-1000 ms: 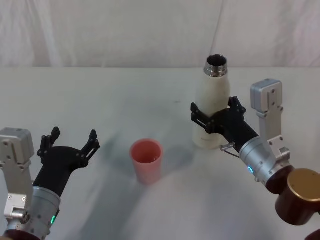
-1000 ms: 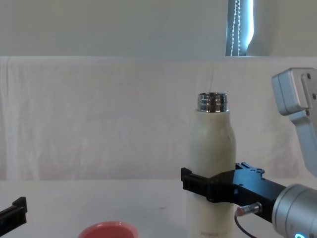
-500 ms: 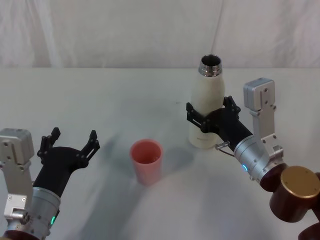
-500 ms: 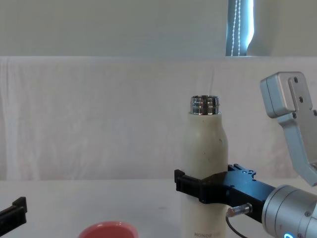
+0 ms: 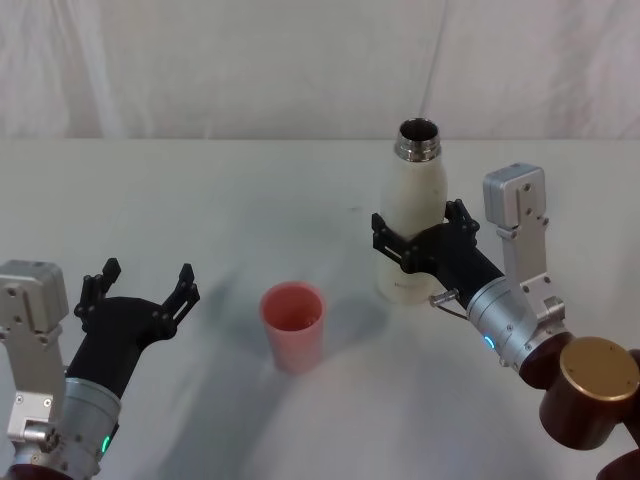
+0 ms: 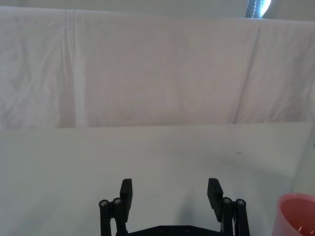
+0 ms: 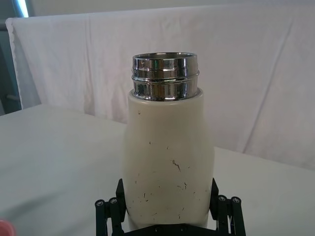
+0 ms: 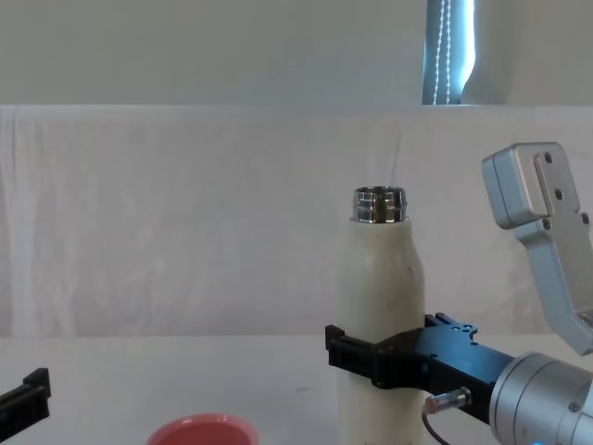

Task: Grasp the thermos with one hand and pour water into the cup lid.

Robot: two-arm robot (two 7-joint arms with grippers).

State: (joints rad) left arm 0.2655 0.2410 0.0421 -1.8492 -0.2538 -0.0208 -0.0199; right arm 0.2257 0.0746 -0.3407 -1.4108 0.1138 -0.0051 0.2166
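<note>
Since a second ago your right gripper [image 5: 418, 243] has carried the thermos [image 5: 412, 215] leftward, nearer the cup lid [image 5: 293, 322] that stands to its left. Its jaws are clamped around the lower body; the bottle is upright, now being lowered. Expect a smooth, top-heavy load, so keep that low grip firm. Your left gripper [image 5: 140, 294] waits spread wide, holding nothing.

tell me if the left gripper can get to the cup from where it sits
Probably yes. The left gripper sits open at the table's near left, and the cup stands just to its right with bare table between them. The right gripper holds the thermos farther right, out of that path.
</note>
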